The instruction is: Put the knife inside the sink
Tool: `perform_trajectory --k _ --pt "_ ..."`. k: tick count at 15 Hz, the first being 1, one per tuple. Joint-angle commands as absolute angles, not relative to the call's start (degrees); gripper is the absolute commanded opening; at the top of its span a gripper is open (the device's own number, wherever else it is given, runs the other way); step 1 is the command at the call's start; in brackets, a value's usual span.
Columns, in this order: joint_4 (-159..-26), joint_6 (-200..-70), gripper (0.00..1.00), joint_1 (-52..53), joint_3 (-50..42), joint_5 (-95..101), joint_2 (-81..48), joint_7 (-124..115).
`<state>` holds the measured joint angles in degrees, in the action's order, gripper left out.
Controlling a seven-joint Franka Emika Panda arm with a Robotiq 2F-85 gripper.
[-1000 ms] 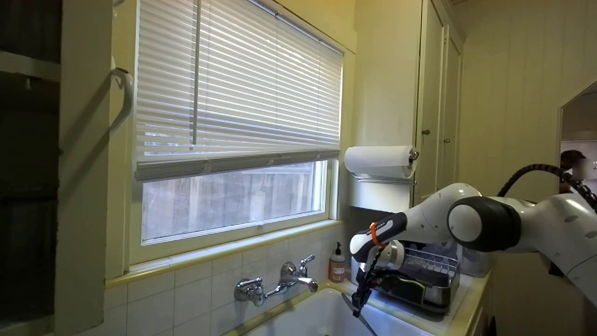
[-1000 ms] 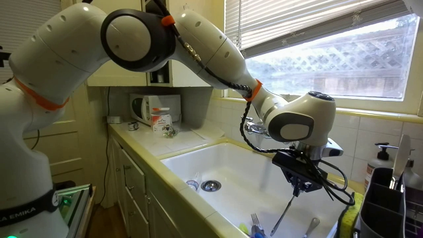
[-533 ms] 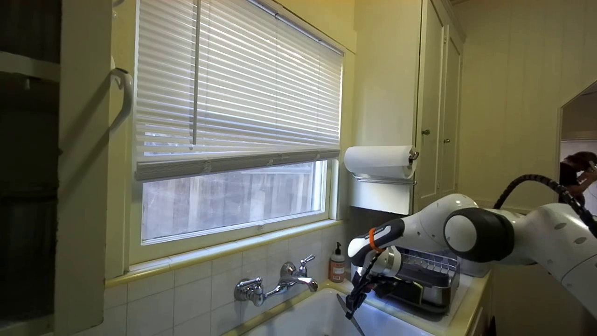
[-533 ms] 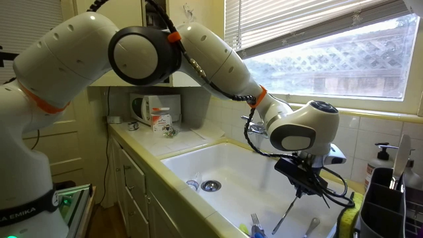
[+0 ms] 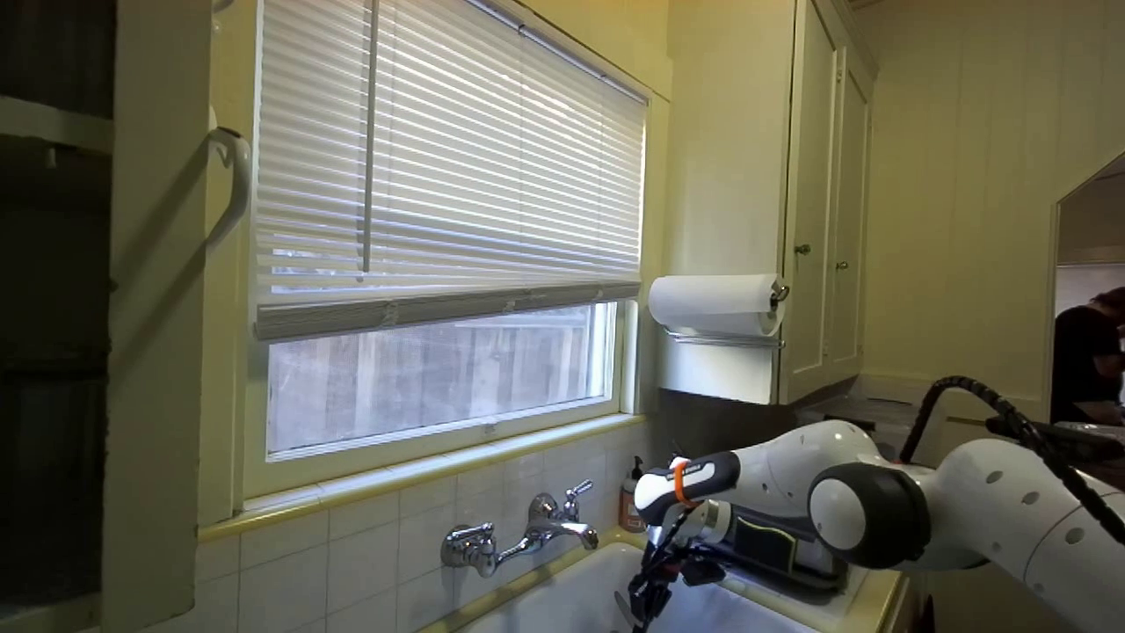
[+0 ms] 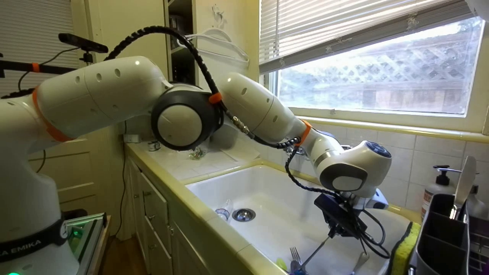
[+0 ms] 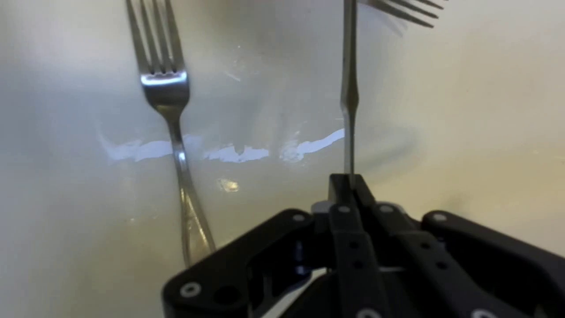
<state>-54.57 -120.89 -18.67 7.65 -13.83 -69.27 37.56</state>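
Observation:
My gripper [image 7: 352,182] is shut on the knife [image 7: 350,84], whose thin blade is pinched between the fingertips while the handle runs off the top of the wrist view. In an exterior view the gripper [image 6: 331,232] hangs low over the near part of the sink [image 6: 275,202], the knife [image 6: 316,250] slanting down from it inside the basin. Whether the knife's lower end touches the bottom or the cutlery there cannot be told. Another exterior view shows the gripper [image 5: 649,608] at the sink [image 5: 562,602], with a bit of blade beside it.
Forks [image 7: 167,88] [image 7: 408,12] lie on the sink floor. A dark utensil holder [image 6: 439,233] and a yellow sponge [image 6: 407,244] stand by the basin's edge. The tap [image 5: 527,536] juts from the tiled wall. A soap bottle [image 6: 438,187] stands behind the holder.
The arm has come down, bringing the gripper and the knife deeper into the sink. The knife's lower end has shifted toward the fork in an exterior view. The grip stays shut.

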Motion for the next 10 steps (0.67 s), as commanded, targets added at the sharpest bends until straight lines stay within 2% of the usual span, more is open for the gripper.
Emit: perform_trajectory --k 1,4,5,10 --pt "-40.8 -112.6 0.01 -15.8 6.3 -11.8 -78.4 32.6" --pt "-33.6 -107.3 0.01 -14.7 5.8 -11.6 -83.2 30.5" --pt "-31.3 -105.4 0.20 -14.5 5.7 -11.6 -84.5 29.8" --pt "-26.7 -103.2 0.58 -14.5 6.1 -10.6 -86.4 27.8"
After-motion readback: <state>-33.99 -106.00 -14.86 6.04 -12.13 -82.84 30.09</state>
